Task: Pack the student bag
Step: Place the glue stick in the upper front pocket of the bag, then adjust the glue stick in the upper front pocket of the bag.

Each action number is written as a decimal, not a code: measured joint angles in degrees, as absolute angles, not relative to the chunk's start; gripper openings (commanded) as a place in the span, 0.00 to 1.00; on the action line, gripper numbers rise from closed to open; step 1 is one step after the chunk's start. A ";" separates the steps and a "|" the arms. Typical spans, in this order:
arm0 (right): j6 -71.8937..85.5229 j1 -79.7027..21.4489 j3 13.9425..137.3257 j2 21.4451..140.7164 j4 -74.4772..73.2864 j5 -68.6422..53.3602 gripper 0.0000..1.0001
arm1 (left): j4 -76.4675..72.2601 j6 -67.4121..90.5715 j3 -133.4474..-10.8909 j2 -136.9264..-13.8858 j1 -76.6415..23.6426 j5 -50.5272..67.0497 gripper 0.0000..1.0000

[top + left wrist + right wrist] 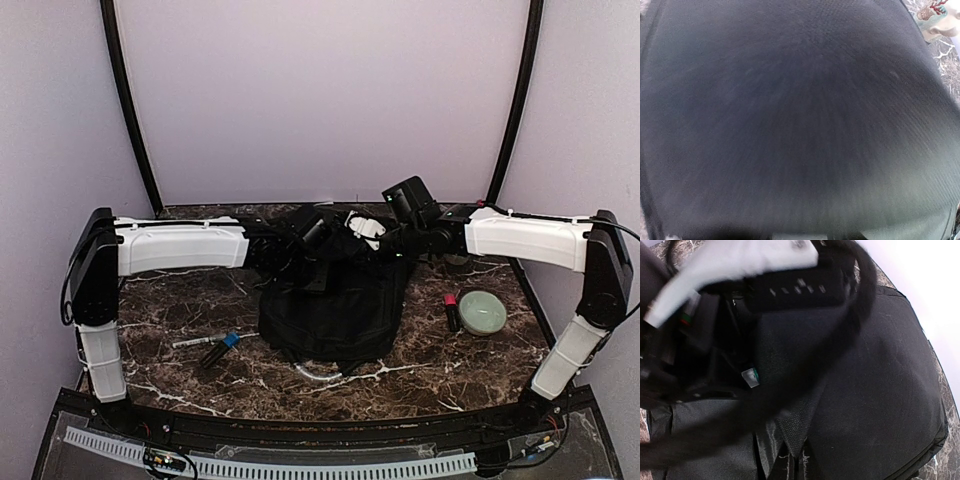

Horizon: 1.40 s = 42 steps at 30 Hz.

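The student bag [330, 315], a big black fabric backpack, lies in the middle of the marble table [180, 300], with its grey loop handle [315, 373] toward the near edge. Both grippers are at its far edge. My left gripper [318, 240] hovers close over the bag. Its wrist view is filled with blurred black fabric [790, 120], and its fingers are hidden. My right gripper [385, 245] is shut, pinching a fold of the bag's fabric [800, 435]. A blurred black arm cable arcs across the right wrist view, and a small white-green tag [750, 377] shows beside it.
A pale green bowl [482, 312] stands right of the bag, with a red-and-black marker [451, 310] next to it. A blue-capped pen [222, 346] and a white pen [190, 342] lie left of the bag. The left arm's white-and-black wrist [740, 265] crowds the right wrist view.
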<state>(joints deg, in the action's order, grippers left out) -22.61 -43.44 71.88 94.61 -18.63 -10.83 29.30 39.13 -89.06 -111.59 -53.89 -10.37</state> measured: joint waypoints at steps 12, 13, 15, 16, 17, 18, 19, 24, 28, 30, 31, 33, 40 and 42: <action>-22.63 -43.44 71.88 94.61 -18.70 -10.96 0.00 | 27.92 41.78 -79.22 -103.94 -58.37 -12.49 0.00; -22.63 -43.44 71.88 94.61 -18.70 -10.96 0.00 | 27.79 41.71 -79.22 -104.49 -58.33 -12.73 0.00; -22.63 -43.44 71.88 94.61 -18.70 -10.96 0.00 | 27.24 41.54 -79.22 -105.89 -58.00 -13.54 0.00; -22.63 -43.44 71.88 94.61 -18.70 -10.96 0.00 | 26.89 41.34 -79.24 -106.67 -57.78 -14.04 0.00; -22.63 -43.44 71.88 94.61 -18.70 -10.96 0.00 | 26.48 41.19 -79.22 -107.46 -57.39 -14.35 0.00; -22.63 -43.44 71.88 94.61 -18.70 -10.96 0.00 | 26.17 41.08 -79.22 -108.03 -57.14 -14.50 0.00; -22.63 -43.44 71.88 94.61 -18.72 -10.98 0.00 | 25.52 40.86 -79.22 -108.64 -56.75 -14.52 0.00; -22.63 -43.44 71.88 94.61 -18.70 -10.96 0.00 | 19.49 39.44 -79.31 -109.73 -53.19 -14.13 0.00; -22.61 -43.44 71.85 94.61 -17.98 -10.96 0.00 | 15.29 38.98 -79.35 -109.93 -50.63 -13.17 0.00; -22.61 -43.44 71.85 94.61 -17.82 -10.96 0.00 | 13.93 38.81 -79.35 -109.93 -50.26 -12.99 0.00; -22.61 -43.44 71.85 94.61 -17.85 -10.96 0.00 | 13.39 38.79 -79.35 -109.93 -50.09 -12.82 0.00; -22.61 -43.44 71.85 94.61 -17.85 -10.96 0.00 | 12.47 38.85 -79.20 -109.93 -49.98 -12.25 0.01; -22.65 -43.44 71.42 94.59 -17.87 -11.40 0.00 | 10.13 36.32 -72.75 -105.93 -50.89 -5.96 0.15; -22.79 -43.46 71.33 94.59 -17.85 -11.51 0.00 | 12.69 33.10 -72.71 -104.16 -51.53 -3.70 0.18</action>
